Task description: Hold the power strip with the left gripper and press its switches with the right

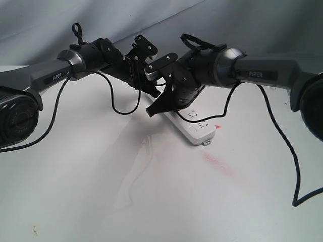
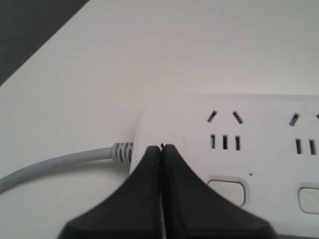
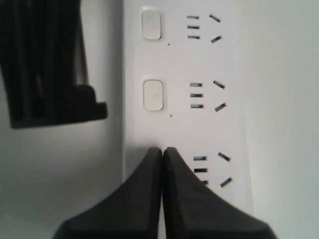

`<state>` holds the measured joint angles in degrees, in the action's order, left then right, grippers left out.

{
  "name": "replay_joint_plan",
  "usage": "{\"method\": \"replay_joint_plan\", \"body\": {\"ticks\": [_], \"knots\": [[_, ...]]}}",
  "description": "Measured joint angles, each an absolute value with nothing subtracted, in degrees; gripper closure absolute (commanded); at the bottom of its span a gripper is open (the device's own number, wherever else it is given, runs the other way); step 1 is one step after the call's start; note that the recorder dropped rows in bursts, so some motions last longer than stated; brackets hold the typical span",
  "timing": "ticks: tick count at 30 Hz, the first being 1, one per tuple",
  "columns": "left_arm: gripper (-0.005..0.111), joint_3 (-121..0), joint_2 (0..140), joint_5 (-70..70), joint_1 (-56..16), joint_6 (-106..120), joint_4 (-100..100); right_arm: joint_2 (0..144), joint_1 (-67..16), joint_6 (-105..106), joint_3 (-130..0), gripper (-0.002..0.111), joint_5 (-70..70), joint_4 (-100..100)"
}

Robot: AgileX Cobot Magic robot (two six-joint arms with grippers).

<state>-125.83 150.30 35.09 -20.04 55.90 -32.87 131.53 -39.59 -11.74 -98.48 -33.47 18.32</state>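
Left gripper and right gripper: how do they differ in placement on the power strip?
The left gripper points at the power strip's cord end, beside the grey cord; the right gripper sits farther along. The left stands past the end of the switches; the right lies within their row. Both are shut.

- Left arm's grey metallic tube (image 1: 35,81) bore a black label (image 1: 59,77) lettered "PiPER" in white.
- Right arm's thicker grey tube (image 1: 285,75) carried the same marking.
- Thin black cables (image 1: 282,136) looped off the rounded black wrist housings (image 1: 202,68).
- Matte black left gripper (image 2: 162,149) and matte black right gripper (image 3: 162,149) had wedge-shaped fingers tapering to narrow tips.
- A pale grey bar (image 1: 152,71) showed among the black claw parts.
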Motion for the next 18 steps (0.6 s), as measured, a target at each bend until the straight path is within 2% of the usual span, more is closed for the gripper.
{"method": "replay_joint_plan", "body": {"ticks": [18], "knots": [[0.107,-125.8,150.3,35.1,-20.0,55.9,-32.7,134.0,-40.8,-9.0,-98.1,0.108,-34.5,17.6]]}}
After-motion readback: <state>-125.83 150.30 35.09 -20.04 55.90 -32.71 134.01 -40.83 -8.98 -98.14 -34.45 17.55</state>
